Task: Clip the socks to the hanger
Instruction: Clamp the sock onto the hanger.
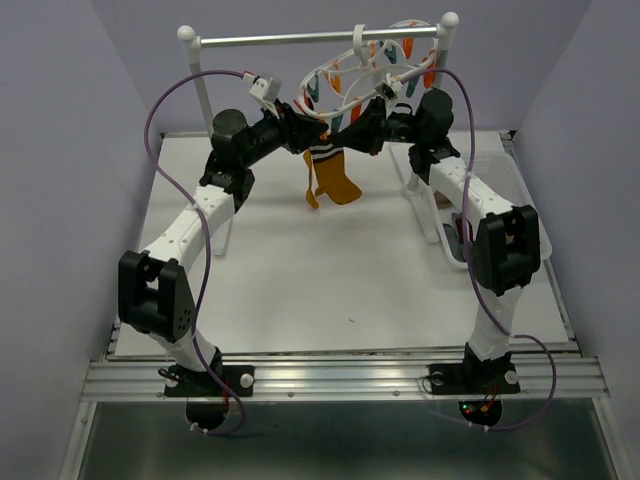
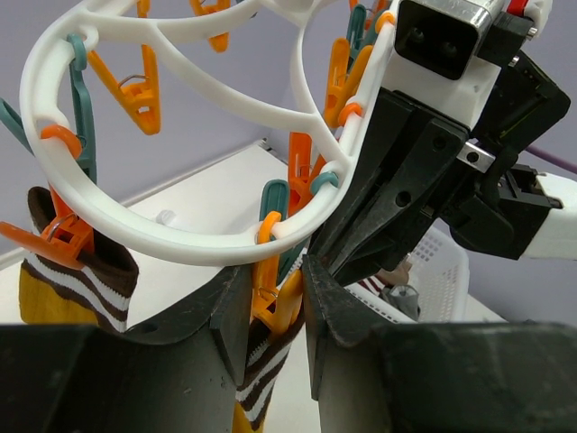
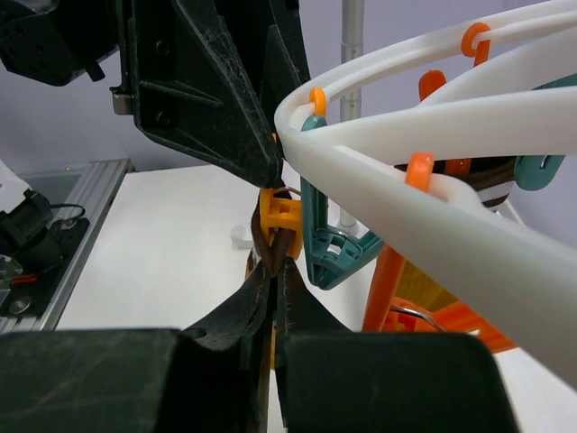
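The white ring hanger (image 1: 318, 72) hangs from the rail, with orange and teal clips. A mustard sock (image 1: 335, 182) with a dark and white striped cuff hangs from its near edge. My left gripper (image 2: 270, 271) is closed around an orange clip (image 2: 275, 302) on the ring (image 2: 180, 244), with the sock's striped cuff (image 2: 261, 365) in that clip. My right gripper (image 3: 278, 271) is shut on the sock's brown cuff edge (image 3: 269, 242), holding it up into the same orange clip (image 3: 279, 215). Another striped sock (image 2: 81, 275) hangs clipped further left on the ring.
The silver rail (image 1: 300, 40) on white posts stands at the back of the table. A white plastic basket (image 2: 442, 271) with more socks sits to the right, behind the right arm. Both arms meet under the hanger's near edge, fingertips almost touching.
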Controlling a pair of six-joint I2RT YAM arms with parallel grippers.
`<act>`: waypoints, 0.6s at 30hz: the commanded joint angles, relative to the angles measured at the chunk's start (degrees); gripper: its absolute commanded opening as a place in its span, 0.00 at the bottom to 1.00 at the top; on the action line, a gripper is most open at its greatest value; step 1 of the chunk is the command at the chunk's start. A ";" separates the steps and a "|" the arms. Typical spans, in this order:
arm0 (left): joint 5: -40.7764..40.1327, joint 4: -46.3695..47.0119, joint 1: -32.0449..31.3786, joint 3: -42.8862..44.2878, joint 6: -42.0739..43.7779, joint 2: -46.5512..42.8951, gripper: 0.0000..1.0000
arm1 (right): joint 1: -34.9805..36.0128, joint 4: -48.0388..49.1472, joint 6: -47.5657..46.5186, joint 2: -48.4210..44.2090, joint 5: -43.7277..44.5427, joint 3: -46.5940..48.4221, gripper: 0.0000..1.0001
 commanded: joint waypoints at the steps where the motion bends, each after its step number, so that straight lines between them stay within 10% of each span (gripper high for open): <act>1: 4.22 -1.91 -0.13 2.40 1.10 -0.03 0.00 | 0.59 3.89 1.68 0.43 1.25 3.52 0.01; 6: 5.29 -2.35 -0.13 2.67 0.93 -0.12 0.10 | 0.59 3.89 2.12 0.52 0.99 3.43 0.01; 8: 5.29 -2.70 -0.13 2.58 0.66 -0.38 0.43 | 0.59 3.81 2.29 0.61 0.90 3.25 0.01; 12: 4.06 -3.06 -0.13 2.49 0.66 -0.99 0.75 | 0.59 3.80 2.29 0.52 0.55 2.90 0.01; 18: 1.86 -3.06 -0.05 1.70 0.58 -2.05 0.99 | 0.59 3.72 2.21 0.17 0.81 2.02 0.01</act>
